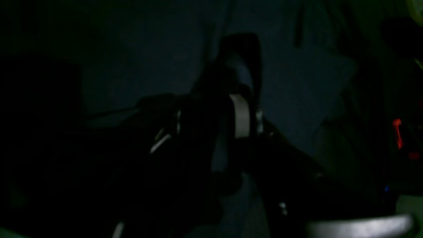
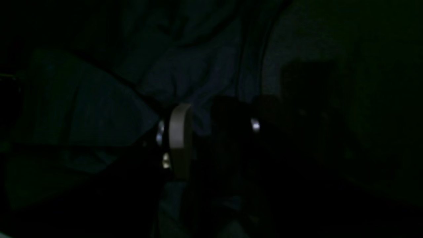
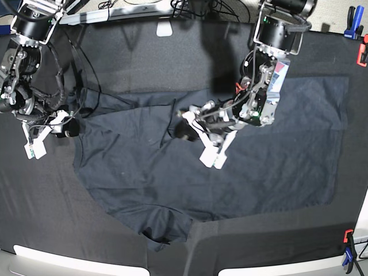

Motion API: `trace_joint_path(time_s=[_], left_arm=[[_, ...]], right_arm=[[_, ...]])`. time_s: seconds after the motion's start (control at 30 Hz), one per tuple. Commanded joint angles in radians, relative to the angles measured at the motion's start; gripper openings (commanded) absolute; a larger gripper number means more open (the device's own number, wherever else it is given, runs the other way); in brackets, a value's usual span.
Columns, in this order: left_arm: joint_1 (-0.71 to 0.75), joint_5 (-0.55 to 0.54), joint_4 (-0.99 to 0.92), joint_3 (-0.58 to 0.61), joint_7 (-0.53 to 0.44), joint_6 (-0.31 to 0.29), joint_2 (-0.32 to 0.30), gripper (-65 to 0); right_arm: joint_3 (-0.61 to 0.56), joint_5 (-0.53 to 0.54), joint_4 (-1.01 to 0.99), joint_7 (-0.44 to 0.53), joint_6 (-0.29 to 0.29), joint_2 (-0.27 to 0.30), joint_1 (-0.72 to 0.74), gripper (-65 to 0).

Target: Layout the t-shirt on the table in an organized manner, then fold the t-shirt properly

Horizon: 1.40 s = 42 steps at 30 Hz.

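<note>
Shirt spread on table, wrinkled, one sleeve toward the front edge. Left gripper part open above the fabric, mid-shirt. Right gripper at the shirt's side edge; can't tell whether it's gripping.

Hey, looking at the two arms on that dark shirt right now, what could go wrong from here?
1. The left gripper is mid-body above the dark slate-blue cotton t-shirt, where creases gather; pulling may bunch the cloth rather than flatten it.
2. The right gripper is at the shirt's edge on the black creased table cloth; it might pinch both layers.
3. The lower sleeve lies rumpled, so folding now would likely come out uneven.
</note>
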Motion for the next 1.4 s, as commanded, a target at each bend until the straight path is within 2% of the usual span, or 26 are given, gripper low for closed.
trace_joint_path(time_s=[0.0, 0.07, 0.1, 0.17, 0.23, 0.33, 0.5, 0.63, 0.73, 0.87, 1.03, 1.1, 1.23, 1.37], left_arm=[[-0.024, -0.016, 0.016, -0.002, -0.015, -0.011, 0.008, -49.0], [-0.024, -0.015, 0.016, -0.002, -0.016, -0.023, 0.008, -47.6], [-0.025, -0.014, 0.016, -0.002, -0.024, -0.056, 0.008, -46.0], [-0.025, 0.016, 0.017, -0.002, -0.069, -0.165, 0.008, -42.7], [-0.025, 0.084, 0.017, -0.002, -0.142, -0.246, 0.008, -40.8], [-0.024, 0.222, 0.017, -0.001, -0.235, -0.289, 0.009, -40.2], [-0.024, 0.561, 0.017, 0.071, -0.332, -0.283, 0.008, -40.2], [-0.024, 0.686, 0.017, 0.151, -0.405, -0.173, 0.008, -40.2], [-0.024, 0.753, 0.017, 0.182, -0.453, -0.128, 0.008, -41.8], [-0.026, 0.753, 0.017, 0.17, -0.458, -0.126, 0.004, -53.5], [-0.038, 0.7, 0.017, 0.164, -0.457, -0.125, -0.053, -62.5], [-0.04, 0.657, 0.017, 0.164, -0.452, -0.11, -0.087, -63.1], [-0.038, 0.536, 0.017, 0.164, -0.434, -0.016, -0.15, -63.0], [-0.037, 0.418, 0.017, 0.164, -0.381, -0.004, -0.175, -60.7]], right_arm=[[0.006, 0.014, 0.018, 0.012, 0.002, 0.019, 0.016, -43.4], [0.006, 0.014, 0.018, 0.012, 0.002, 0.019, 0.016, -43.4], [0.006, 0.014, 0.018, 0.012, 0.002, 0.019, 0.016, -43.4], [0.006, 0.014, 0.018, 0.012, 0.002, 0.019, 0.016, -43.4], [0.006, 0.014, 0.018, 0.012, 0.002, 0.019, 0.016, -43.4], [0.006, 0.014, 0.018, 0.012, 0.002, 0.019, 0.016, -43.4], [0.006, 0.014, 0.018, 0.012, 0.002, 0.019, 0.016, -43.4], [0.006, 0.014, 0.018, 0.012, 0.002, 0.019, 0.016, -43.4], [0.006, 0.014, 0.018, 0.008, 0.002, 0.019, 0.016, -43.4], [0.006, 0.014, 0.018, 0.007, 0.002, 0.019, 0.016, -43.4], [0.006, 0.014, 0.018, 0.008, 0.002, 0.019, 0.016, -43.4], [0.006, 0.014, 0.018, 0.008, 0.002, 0.019, 0.016, -43.4], [0.006, 0.014, 0.018, 0.008, 0.002, 0.019, 0.016, -43.4], [0.006, 0.014, 0.018, 0.008, 0.002, 0.019, 0.016, -43.4]])
